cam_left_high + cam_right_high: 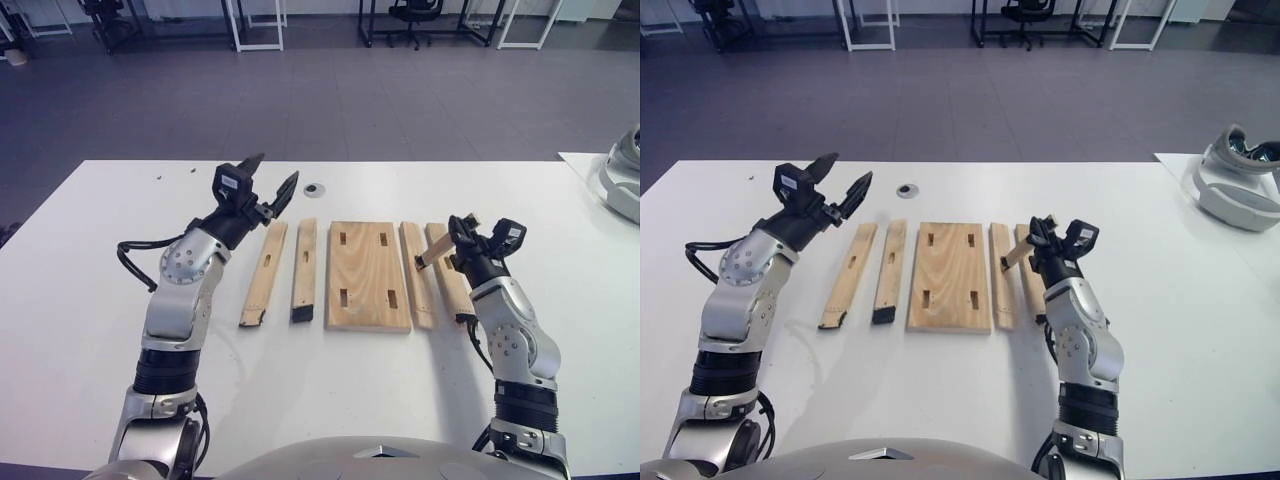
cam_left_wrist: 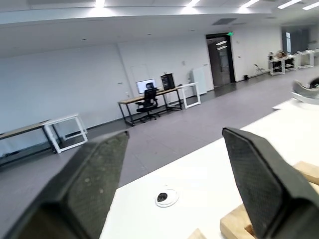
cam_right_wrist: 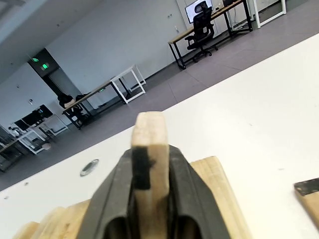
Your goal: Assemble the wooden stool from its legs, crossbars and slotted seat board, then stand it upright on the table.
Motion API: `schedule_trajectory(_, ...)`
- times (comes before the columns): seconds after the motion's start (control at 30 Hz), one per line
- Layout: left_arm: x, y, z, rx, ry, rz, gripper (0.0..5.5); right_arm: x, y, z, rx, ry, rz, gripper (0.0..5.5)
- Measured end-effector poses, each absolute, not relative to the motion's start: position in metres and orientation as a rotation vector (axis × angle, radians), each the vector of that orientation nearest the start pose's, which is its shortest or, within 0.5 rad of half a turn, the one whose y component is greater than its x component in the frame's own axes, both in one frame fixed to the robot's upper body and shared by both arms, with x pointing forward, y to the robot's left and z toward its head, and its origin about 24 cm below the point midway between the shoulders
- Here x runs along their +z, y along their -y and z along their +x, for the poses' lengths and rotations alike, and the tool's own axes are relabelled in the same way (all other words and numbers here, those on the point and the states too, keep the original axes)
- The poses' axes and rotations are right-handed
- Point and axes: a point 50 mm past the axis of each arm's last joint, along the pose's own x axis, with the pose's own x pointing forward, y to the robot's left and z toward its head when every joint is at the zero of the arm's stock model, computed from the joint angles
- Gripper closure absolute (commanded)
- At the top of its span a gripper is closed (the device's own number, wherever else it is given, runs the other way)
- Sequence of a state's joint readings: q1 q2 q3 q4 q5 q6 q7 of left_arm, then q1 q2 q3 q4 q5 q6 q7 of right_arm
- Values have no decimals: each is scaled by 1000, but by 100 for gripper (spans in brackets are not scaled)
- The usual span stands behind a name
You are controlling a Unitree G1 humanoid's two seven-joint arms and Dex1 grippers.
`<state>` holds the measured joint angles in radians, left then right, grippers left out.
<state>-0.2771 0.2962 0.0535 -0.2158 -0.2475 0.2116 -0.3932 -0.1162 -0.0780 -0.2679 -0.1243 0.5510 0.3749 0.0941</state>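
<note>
The slotted seat board (image 1: 368,277) lies flat at the middle of the white table (image 1: 90,300), with four slots showing in its face. Four legs lie flat alongside it, two on each side. On the robot's left are the outer left leg (image 1: 264,272) and the inner left leg (image 1: 305,268), apart from each other and from the board. On its right, the inner right leg (image 1: 417,275) sits just beside the board's edge, and the outer right leg (image 1: 447,270) is close against that one.

One short crossbar (image 3: 148,144) is off the table, clamped between the fingers of the right gripper (image 1: 458,240). It is held over the two right-hand legs, its dark end pointing toward the board. The left gripper (image 1: 277,168) hangs above the far end of the outer left leg, its fingers spread wide and holding nothing.

Beyond the legs, a round grommet (image 1: 317,188) is set in the tabletop. A white headset (image 1: 1238,178) rests on the neighbouring surface at far right.
</note>
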Motion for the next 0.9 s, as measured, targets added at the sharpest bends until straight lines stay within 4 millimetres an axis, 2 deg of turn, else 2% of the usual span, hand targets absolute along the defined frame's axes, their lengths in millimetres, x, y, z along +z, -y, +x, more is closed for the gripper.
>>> schedule_trajectory(0.17, 150, -171, 287, -425, 254, 72, 203, 73, 197, 270, 9, -23, 460, 509)
schedule_trajectory(0.7, 145, -168, 288, -425, 241, 33, 203, 65, 198, 279, 49, -8, 462, 509)
schedule_trajectory(0.8, 144, -169, 289, -423, 236, 32, 203, 65, 195, 281, 90, -21, 390, 509)
schedule_trajectory(0.9, 142, -169, 288, -420, 230, 30, 203, 63, 186, 282, 174, -53, 233, 509)
